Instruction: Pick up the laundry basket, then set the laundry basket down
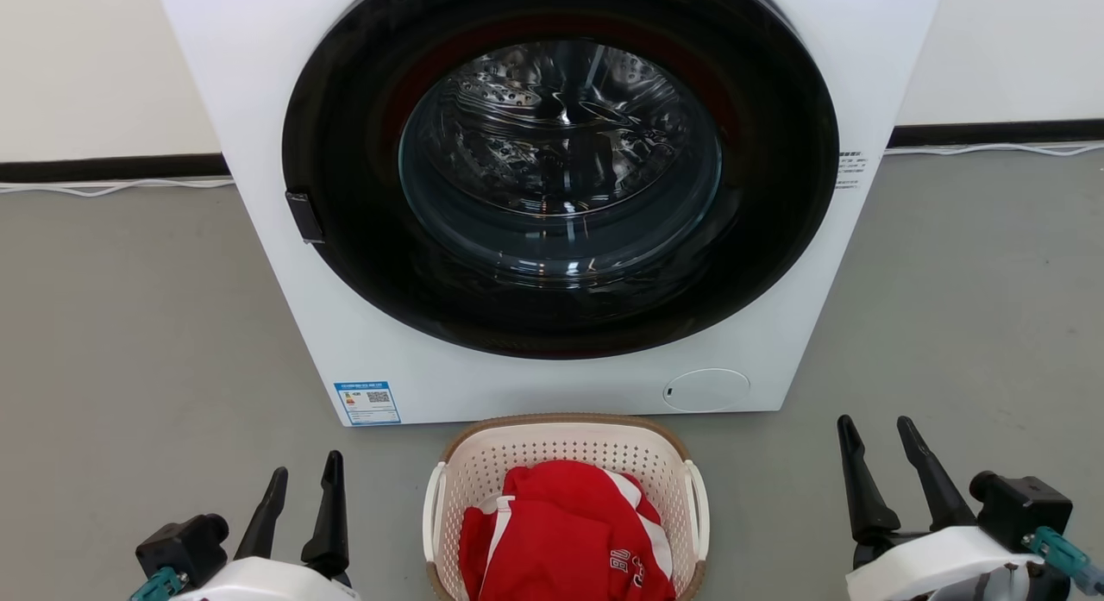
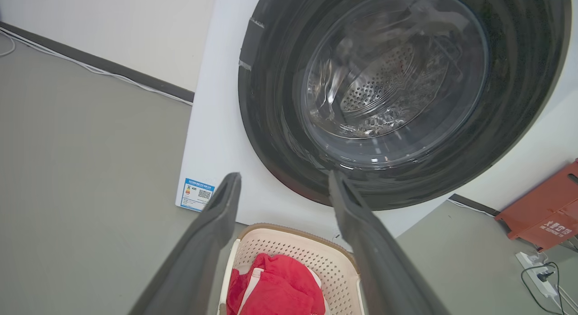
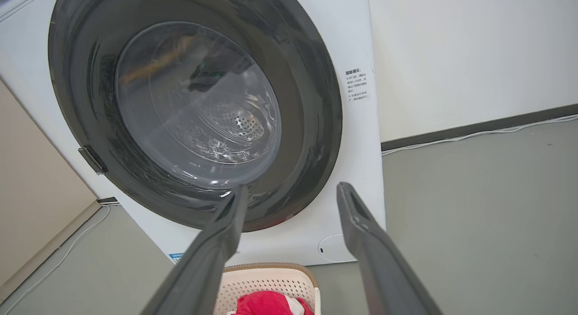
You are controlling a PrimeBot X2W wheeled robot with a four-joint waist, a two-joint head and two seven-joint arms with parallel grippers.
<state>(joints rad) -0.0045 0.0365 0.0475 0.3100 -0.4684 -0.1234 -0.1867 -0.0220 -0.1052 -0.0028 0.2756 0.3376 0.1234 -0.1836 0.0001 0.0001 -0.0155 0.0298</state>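
Open claws flank the laundry basket: the left claw and the right claw each stand spread and hold nothing.

The basket sits on the grey floor just in front of the white washing machine, between the two claws and apart from both. The bottom edge of the head view cuts off its near end, so its full outline cannot be seen. A red garment with white stripes lies inside; the white lettering on it is cut off and unreadable. In both wrist views the claw's own fingers cover part of the basket. Reflections on the machine's round glass door blur the drum behind.
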